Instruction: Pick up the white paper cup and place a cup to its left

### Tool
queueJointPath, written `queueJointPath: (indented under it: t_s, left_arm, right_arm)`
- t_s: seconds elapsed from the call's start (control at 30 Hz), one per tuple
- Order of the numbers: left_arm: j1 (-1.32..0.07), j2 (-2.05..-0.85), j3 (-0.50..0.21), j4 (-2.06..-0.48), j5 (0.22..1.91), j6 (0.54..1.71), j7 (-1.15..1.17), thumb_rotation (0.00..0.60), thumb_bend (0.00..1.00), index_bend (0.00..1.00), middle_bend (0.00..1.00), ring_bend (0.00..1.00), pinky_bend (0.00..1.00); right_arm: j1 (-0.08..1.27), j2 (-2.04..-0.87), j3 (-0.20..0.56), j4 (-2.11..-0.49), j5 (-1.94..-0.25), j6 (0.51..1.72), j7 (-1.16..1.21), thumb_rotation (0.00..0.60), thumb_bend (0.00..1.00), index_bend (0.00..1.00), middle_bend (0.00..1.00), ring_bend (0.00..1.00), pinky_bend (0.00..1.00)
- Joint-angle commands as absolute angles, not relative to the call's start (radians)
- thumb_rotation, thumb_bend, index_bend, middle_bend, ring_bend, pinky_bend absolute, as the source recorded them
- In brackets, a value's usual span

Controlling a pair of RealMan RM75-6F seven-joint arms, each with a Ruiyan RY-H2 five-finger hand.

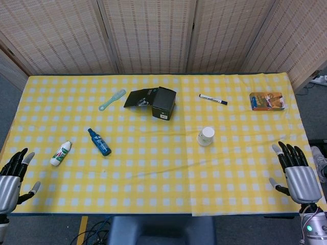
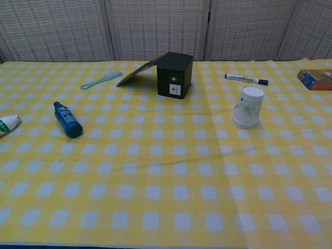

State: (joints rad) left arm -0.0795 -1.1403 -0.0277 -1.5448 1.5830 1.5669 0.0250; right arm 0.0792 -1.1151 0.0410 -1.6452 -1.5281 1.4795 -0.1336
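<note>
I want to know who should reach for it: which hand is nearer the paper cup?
Right. The right hand rests open at the table's near right corner, fairly near the cup; the left hand is at the far-left edge, much farther away.

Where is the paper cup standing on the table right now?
The cup stands upside down right of centre in the head view, below the marker and to the right of the black box.

Left hand (image 1: 13, 176) and right hand (image 1: 299, 176): silver metal backs, black fingers with grey tips.
</note>
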Motion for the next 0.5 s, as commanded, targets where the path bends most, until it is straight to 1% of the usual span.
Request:
queueJointPath:
  t_s: [0.03,0.13,0.23,0.33,0.43,0.5]
  left_arm:
    - [-0.084,-1.144,-0.030,-1.545,1.577,1.558,0.031,0.544,0.34,0.00,0.00,0.00,0.24]
    - [-0.088,-1.148,-0.030,-1.542,1.573,1.548,0.035,0.562,0.34,0.00,0.00,0.00,0.24]
    - [-0.090,-1.150,-0.027,-1.543,1.576,1.542,0.041,0.563,0.34,0.00,0.00,0.00,0.24]
    - [-0.086,-1.148,-0.022,-1.547,1.588,1.553,0.042,0.564,0.34,0.00,0.00,0.00,0.24]
    - [-0.084,-1.148,-0.021,-1.552,1.596,1.560,0.040,0.565,0.34,0.00,0.00,0.00,0.24]
    - [-0.087,-1.150,-0.020,-1.553,1.598,1.556,0.042,0.564,0.34,0.00,0.00,0.00,0.24]
  right_arm:
    - [0.080,-1.113,0.043,-1.643,-1.523,1.475,-0.132,0.600,0.22,0.00,0.00,0.00,0.00]
    - [0.078,-1.112,0.051,-1.650,-1.500,1.473,-0.140,0.600,0.22,0.00,0.00,0.00,0.00]
    - [0.074,-1.108,0.057,-1.664,-1.489,1.481,-0.149,0.600,0.22,0.00,0.00,0.00,0.00]
    - [0.081,-1.095,0.057,-1.685,-1.486,1.462,-0.135,0.600,0.22,0.00,0.00,0.00,0.00]
    - [0.120,-1.062,0.069,-1.716,-1.464,1.391,-0.131,0.600,0.22,0.00,0.00,0.00,0.00]
    - [0.179,-1.016,0.096,-1.750,-1.428,1.295,-0.124,0.600,0.22,0.01,0.00,0.00,0.00]
